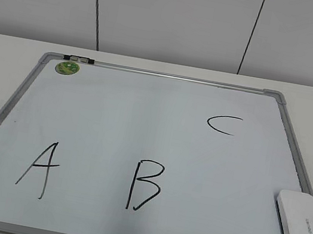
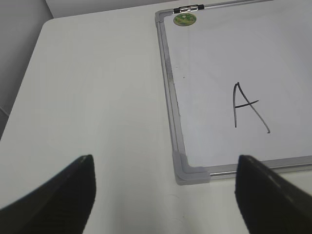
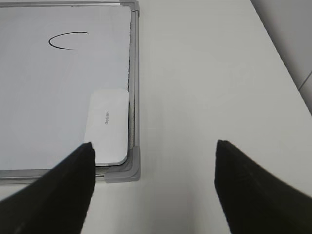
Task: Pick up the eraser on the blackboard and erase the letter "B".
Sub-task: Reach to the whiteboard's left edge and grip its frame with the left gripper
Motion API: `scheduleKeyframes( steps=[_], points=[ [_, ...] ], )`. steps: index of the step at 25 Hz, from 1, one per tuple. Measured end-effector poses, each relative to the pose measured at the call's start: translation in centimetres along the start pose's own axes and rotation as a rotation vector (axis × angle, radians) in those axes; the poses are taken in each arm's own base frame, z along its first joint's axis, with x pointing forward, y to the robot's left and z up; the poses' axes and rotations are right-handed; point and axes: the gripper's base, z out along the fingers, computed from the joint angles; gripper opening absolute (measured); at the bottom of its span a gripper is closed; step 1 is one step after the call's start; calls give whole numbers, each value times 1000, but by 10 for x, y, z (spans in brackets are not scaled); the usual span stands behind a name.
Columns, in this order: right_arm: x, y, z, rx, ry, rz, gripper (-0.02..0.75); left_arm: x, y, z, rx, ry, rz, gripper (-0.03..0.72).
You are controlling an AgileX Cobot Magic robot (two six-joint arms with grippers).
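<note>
The blackboard is a pale glossy board in a silver frame, lying flat on the table. The black letter "B" stands at its near middle, with an "A" to its left and a "C" at the far right. The white eraser lies on the board's near right corner; it also shows in the right wrist view. My right gripper is open and empty, above the table by that corner, just right of the eraser. My left gripper is open and empty by the board's near left corner. Neither gripper shows in the exterior view.
A small round green magnet sits at the board's far left corner, next to a black and silver clip on the frame. The white table reaches out on both sides of the board. A panelled wall stands behind.
</note>
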Motion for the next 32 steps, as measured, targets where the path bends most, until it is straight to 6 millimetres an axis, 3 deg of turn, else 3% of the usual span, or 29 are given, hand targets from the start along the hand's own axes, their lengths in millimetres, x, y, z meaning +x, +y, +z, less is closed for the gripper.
scheduleKeyframes(
  steps=[9,20,27,32],
  points=[
    [0,0,0,0,0,0,587,0,0,0,0,0,0,607],
    [0,0,0,0,0,0,587,-1,0,1,1,13,0,599],
    [0,0,0,0,0,0,587,-33,3,7,11,99,-5,599],
    [0,0,0,0,0,0,587,-62,3,37,54,242,-32,594]
  ],
)
